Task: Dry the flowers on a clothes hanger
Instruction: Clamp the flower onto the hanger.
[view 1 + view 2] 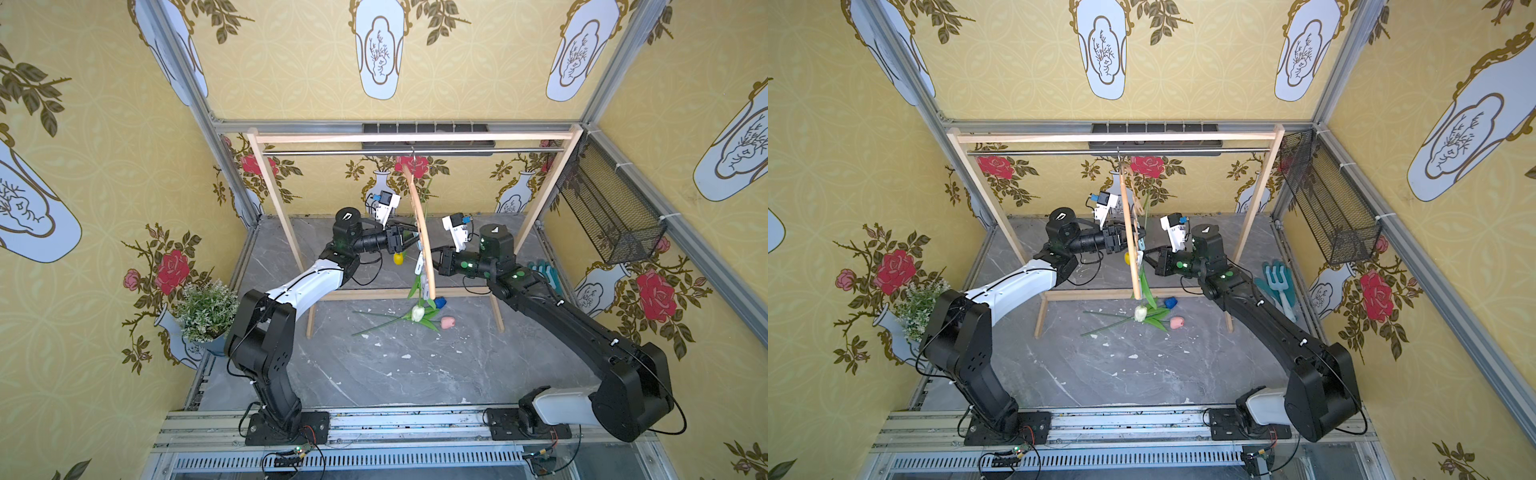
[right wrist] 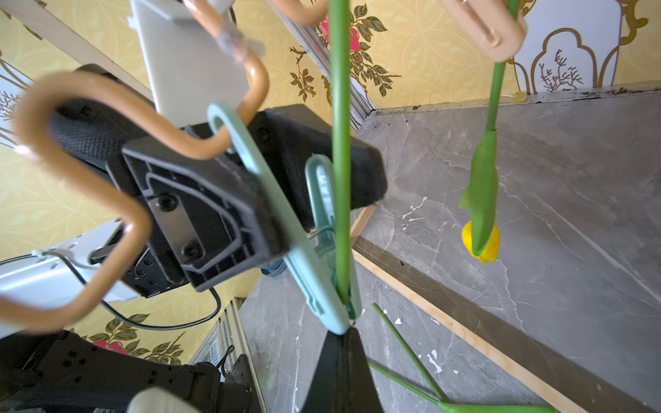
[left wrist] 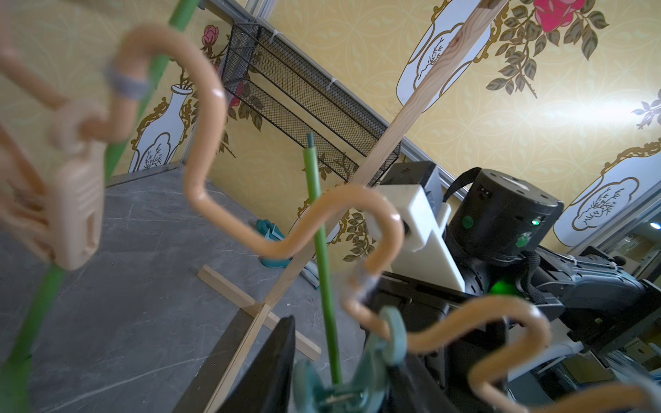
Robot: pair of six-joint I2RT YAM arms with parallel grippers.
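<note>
Flowers, four tulips: yellow tulip pinned head-down on the clothes hanger, which hangs from the rack's metal rail. White tulip dangles below, stem in the mint clothespin. Blue tulip and pink tulip lie on the table, unhung. Right gripper is pinched on the white tulip's stem under the pin, apparently steadying it. Left gripper straddles the pin's handles, slack and opening. Both arms reach forward and meet at the hanger from opposite sides.
</note>
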